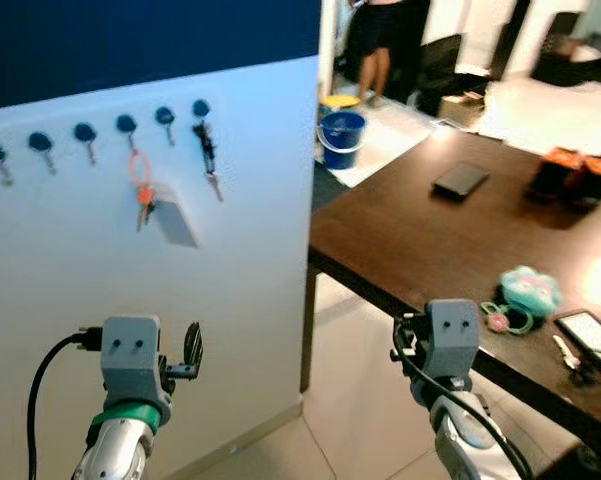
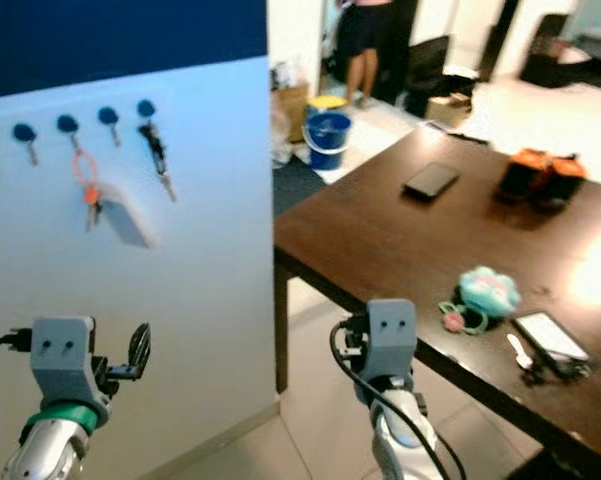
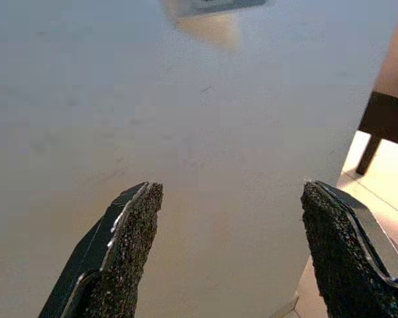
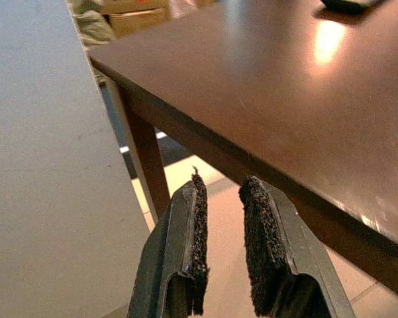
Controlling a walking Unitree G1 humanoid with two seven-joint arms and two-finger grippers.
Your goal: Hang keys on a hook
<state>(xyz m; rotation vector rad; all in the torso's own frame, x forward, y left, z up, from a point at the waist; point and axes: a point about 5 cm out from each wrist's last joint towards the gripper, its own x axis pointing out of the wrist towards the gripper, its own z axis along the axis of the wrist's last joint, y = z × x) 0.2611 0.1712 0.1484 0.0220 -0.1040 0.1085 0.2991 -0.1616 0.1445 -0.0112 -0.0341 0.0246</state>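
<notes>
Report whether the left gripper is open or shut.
Open. In the left wrist view the left gripper has its two black fingers spread far apart, with only the white wall panel between them and nothing held.

Grey boxy wrist housings, two screws each; green ring on left arm [image 1: 130,415]; black cables; silver forearms; black foam-padded fingers [image 3: 129,245].

Dark table [image 1: 400,235] carries phone [image 1: 461,180], teal plush [image 1: 531,288], seemingly keys [image 1: 568,357].
</notes>
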